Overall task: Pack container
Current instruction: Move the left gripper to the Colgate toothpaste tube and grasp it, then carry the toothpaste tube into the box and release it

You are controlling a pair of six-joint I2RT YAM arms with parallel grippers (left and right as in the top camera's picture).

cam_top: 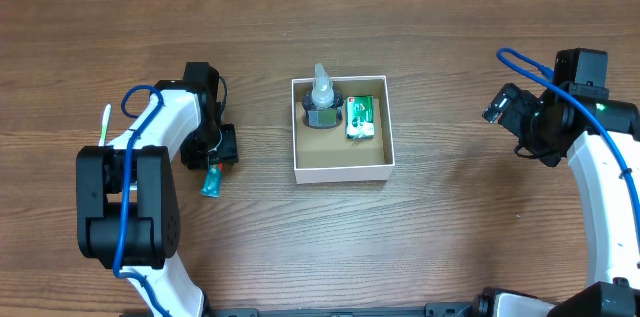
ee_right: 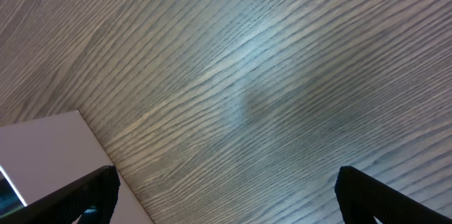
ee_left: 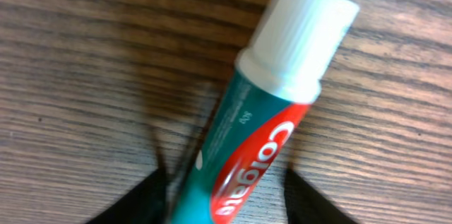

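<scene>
Left wrist: left gripper (ee_left: 226, 176) flanks toothpaste tube (ee_left: 247, 139) on surface (ee_left: 85, 54); whether it is clamped, cannot tell. Right gripper (ee_right: 226, 174) fingers wide apart.

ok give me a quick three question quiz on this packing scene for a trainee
1. True or false: the toothpaste tube already lies inside the container.
2. What lies beside the dark bottle in the container? A) green packet B) comb C) soap bar
3. Which gripper has nothing between its fingers?
Key: 1 false, it lies outside, left of the container in the overhead view; 2 A; 3 the right gripper.
</scene>
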